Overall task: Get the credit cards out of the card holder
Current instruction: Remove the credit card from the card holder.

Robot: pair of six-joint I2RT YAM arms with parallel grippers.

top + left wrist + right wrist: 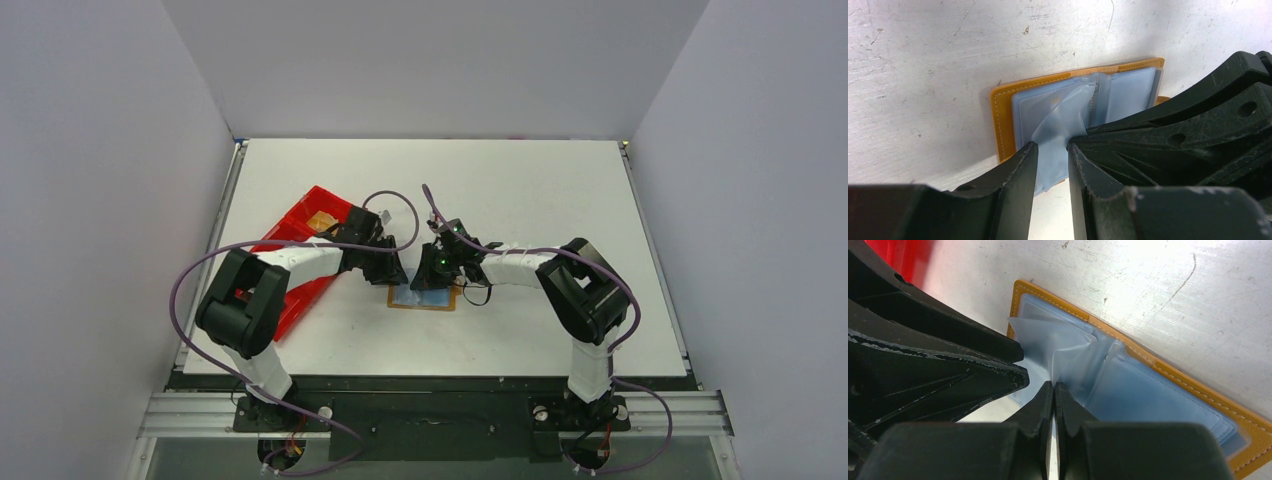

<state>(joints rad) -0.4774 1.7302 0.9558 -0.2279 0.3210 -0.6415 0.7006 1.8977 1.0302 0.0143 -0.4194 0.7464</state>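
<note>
The tan card holder (441,305) (1000,115) (1188,385) lies open on the white table, its clear sleeves holding pale blue-grey credit cards (1130,90) (1158,395). One sleeve leaf (1063,120) (1048,340) is pulled up from the spine. My right gripper (428,278) (1054,385) is shut on that leaf near the fold. My left gripper (395,275) (1052,147) stands over the holder's left half. Its jaws are apart, with the lower end of the pale blue leaf hanging between them. I cannot tell whether that leaf carries a card.
A long red tray (300,225) (908,255) lies to the left of the holder, partly under the left arm, with something tan inside it (322,220). The two grippers nearly touch above the holder. White walls close in the table on three sides.
</note>
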